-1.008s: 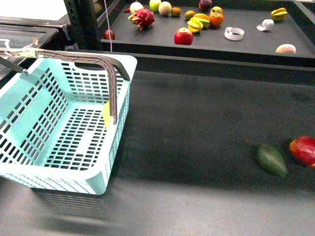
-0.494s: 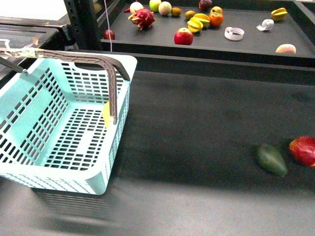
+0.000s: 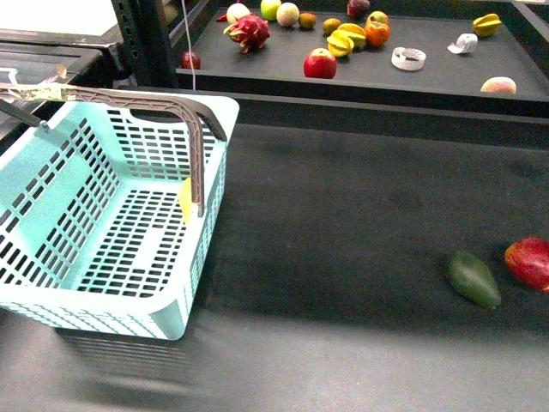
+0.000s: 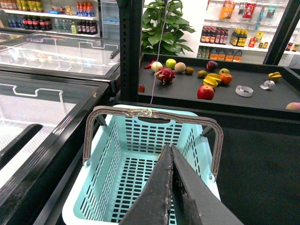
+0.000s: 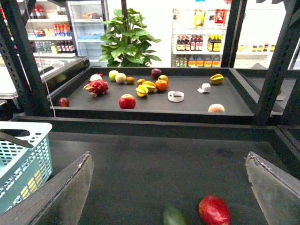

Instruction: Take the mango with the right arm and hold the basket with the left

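Basket (image 3: 103, 232) near-left on counter (image 3: 343, 206), unmoved from before. Left end effector (image 4: 171, 187) hangs clenched above it, empty; right end effector (image 5: 168, 157) released. We can't place the mango. No progress.

no readable text, bottle labels too blurred

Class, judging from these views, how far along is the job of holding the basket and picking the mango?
Nothing looks done. The left gripper is shut and hangs over the basket, gripping no handle. The right gripper is open and empty above a green fruit and a red fruit. Both grasps remain, and no mango is clearly identifiable.
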Robot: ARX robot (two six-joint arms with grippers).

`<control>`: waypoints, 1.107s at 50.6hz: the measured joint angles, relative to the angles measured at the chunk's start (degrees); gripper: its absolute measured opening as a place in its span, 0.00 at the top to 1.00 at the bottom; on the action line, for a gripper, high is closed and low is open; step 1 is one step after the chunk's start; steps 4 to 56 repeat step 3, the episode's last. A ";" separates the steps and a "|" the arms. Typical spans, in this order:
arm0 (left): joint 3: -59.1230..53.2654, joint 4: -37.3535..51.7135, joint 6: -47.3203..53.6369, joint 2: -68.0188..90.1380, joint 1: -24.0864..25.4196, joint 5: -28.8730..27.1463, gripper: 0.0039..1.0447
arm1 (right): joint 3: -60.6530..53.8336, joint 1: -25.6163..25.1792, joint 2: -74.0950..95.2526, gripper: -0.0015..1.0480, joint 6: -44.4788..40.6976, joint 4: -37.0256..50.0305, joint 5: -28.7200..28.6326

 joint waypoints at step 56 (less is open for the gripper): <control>0.00 0.00 0.00 0.00 0.00 0.00 0.99 | 0.00 0.00 0.00 0.08 0.00 0.00 -0.02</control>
